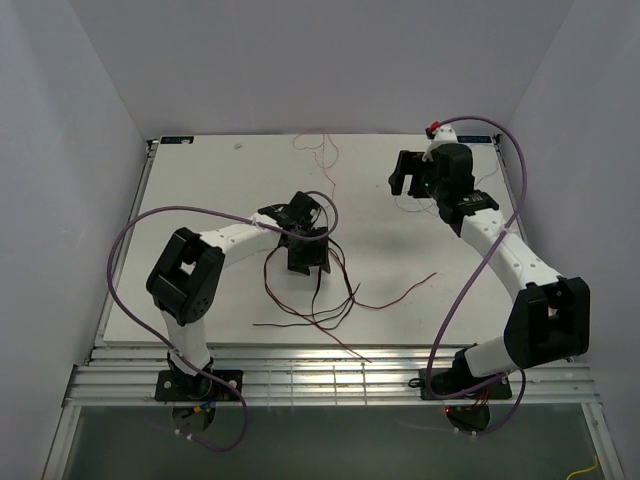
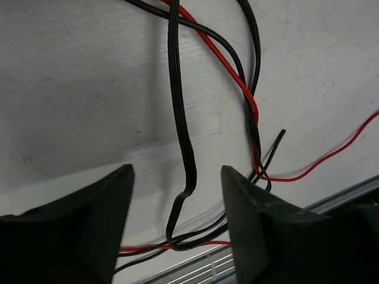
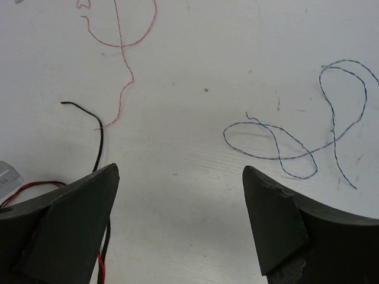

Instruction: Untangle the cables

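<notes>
White worktop fills the view, with the left arm reaching in over its middle and the right arm stretching up towards the far right corner. Left gripper points down over the tangle, jaws apart, and a black cable runs straight through the gap between them, touching neither finger, so nothing held. Right gripper hangs above bare worktop, jaws spread wide, nothing in them. On to the wires: the black and red cables lie crossed and twisted together between the centre and the near edge, one red end trailing off to the right. A pink cable curls by the far edge, its near end crossing a black one, and a thin bluish cable loops loosely near the right gripper
</notes>
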